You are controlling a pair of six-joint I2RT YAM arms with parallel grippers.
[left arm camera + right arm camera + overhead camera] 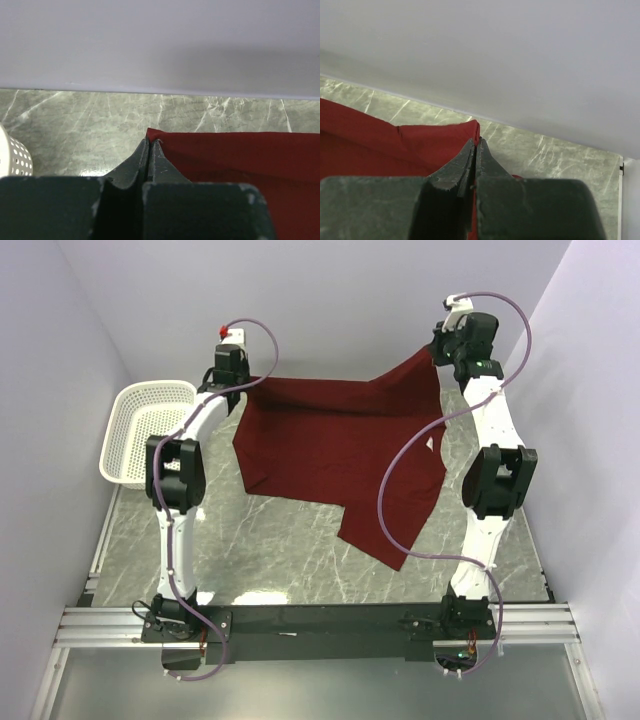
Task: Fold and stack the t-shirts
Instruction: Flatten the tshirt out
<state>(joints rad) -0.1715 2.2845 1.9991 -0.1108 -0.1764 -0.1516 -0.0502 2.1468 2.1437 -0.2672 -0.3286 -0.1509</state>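
The left pincer (150,144) and right pincer (476,142) each clamp a corner of the maroon t-shirt (330,440).

T-shirt (320,445) on the table (300,560), toward its far side; basket (118,468) left of it, seemingly apart.

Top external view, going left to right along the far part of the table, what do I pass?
white basket → left claw → maroon t-shirt → right claw

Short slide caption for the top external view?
Left gripper and right gripper pinch far corners of the maroon t-shirt.
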